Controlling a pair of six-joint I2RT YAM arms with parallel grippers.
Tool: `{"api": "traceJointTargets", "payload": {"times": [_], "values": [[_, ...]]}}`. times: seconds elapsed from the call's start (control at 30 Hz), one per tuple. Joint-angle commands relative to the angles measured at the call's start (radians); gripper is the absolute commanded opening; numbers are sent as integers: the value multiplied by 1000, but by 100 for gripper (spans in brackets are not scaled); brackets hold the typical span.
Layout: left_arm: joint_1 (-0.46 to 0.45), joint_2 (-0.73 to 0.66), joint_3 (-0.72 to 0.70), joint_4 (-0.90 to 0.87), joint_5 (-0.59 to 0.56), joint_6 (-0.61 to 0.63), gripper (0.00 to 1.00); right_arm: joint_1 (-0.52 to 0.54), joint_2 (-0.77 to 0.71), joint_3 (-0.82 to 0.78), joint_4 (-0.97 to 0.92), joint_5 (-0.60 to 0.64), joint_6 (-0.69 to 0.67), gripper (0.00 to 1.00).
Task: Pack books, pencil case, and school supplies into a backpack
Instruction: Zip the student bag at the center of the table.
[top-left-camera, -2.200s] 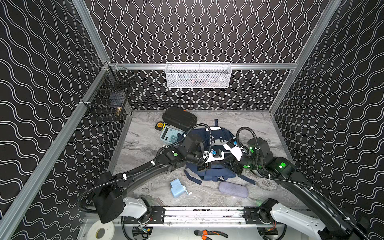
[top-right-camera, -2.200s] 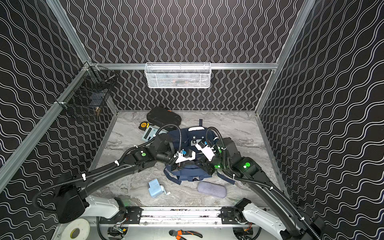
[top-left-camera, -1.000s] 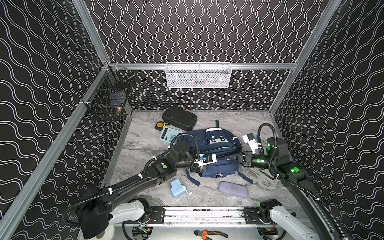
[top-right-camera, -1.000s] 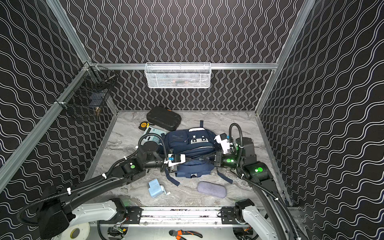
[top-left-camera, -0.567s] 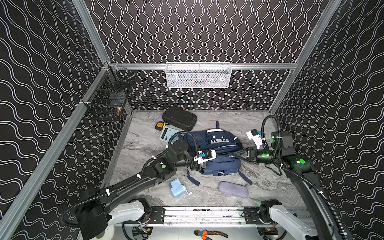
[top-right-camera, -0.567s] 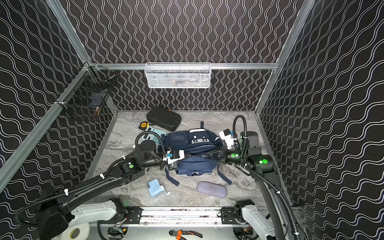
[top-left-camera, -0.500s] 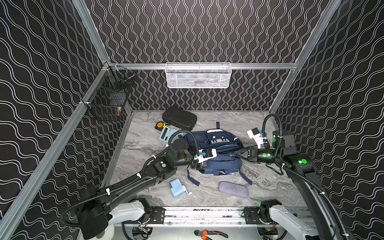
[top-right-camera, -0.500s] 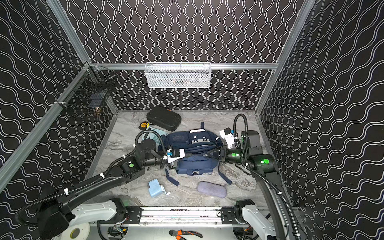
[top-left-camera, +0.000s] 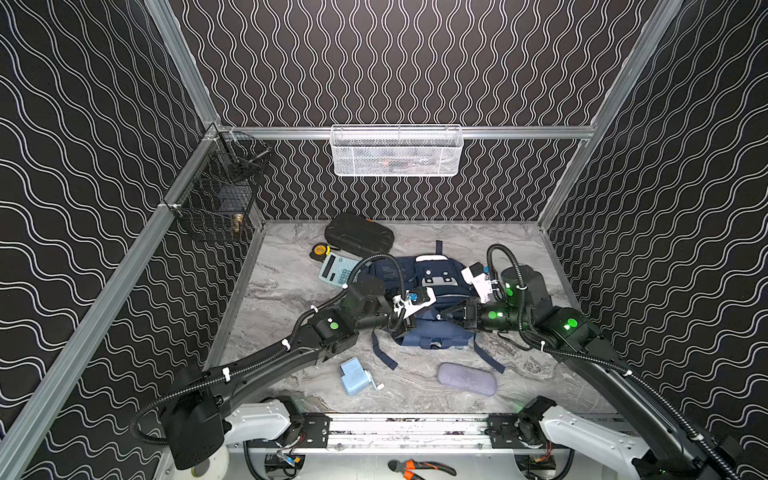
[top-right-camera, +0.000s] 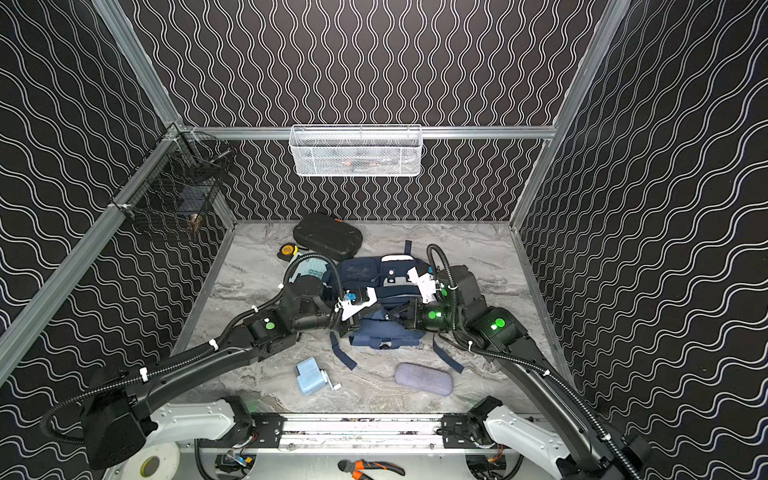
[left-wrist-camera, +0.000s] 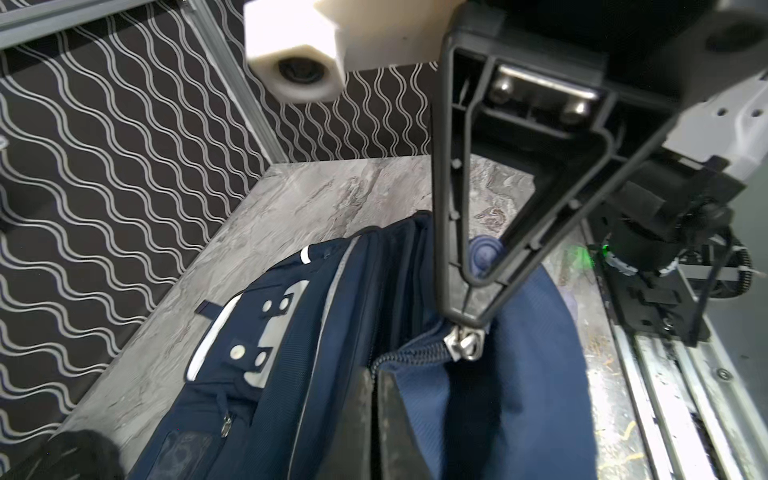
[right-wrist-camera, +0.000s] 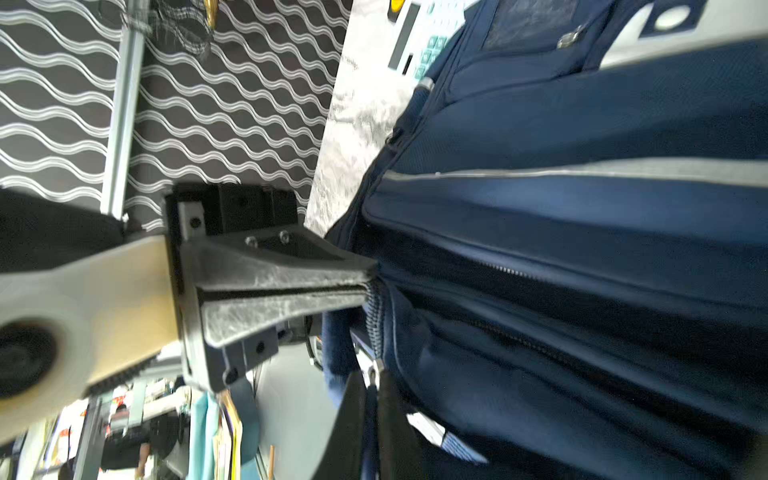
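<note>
Both clamped: left fingers (left-wrist-camera: 357, 436) on backpack (left-wrist-camera: 291, 374) rim, right fingers (right-wrist-camera: 351, 419) on zipper pull (left-wrist-camera: 465, 347).

The backpack (left-wrist-camera: 374, 299) is matt navy woven cloth with a fine ribbed weave, and its zip pull (left-wrist-camera: 465, 347) is bright bare metal. The tabletop (top-left-camera: 291, 286) is smooth, grey and marble-patterned, with a faint sheen. The pencil case (top-left-camera: 467, 379) seems to be soft matt fabric, though it shows small.

Marble tabletop (top-left-camera: 282, 299) carrying: backpack (top-left-camera: 440, 332) lying centre | hard case (top-left-camera: 359, 235), tape measure (top-left-camera: 320, 250), calculator (top-left-camera: 334, 270) at 11 o'clock | sharpener (top-left-camera: 355, 376) 7 | pencil case (top-left-camera: 466, 379) 5
</note>
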Motion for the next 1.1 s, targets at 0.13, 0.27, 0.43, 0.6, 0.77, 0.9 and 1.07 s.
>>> {"api": "traceJointTargets", "payload": {"times": [0.13,0.27,0.43,0.6,0.77,0.9,1.07], "values": [[-3,-47,-31,30,-79,37,0,-8,-36,9,-83,220,8,0],[-2,-85,-46,21,-71,48,0,-48,-75,-41,-214,356,12,0],[-1,-97,-37,6,-53,41,0,-114,-122,-64,-261,425,19,0],[3,-93,-26,1,-69,37,0,-121,-131,-42,-311,485,31,0],[33,-127,-9,17,-62,20,0,-135,-138,-40,-326,548,26,0],[47,-156,19,-2,-46,30,0,-195,-118,-31,-313,566,-16,0],[60,-165,73,-58,16,34,0,-365,-106,-22,-240,516,-100,0]]}}
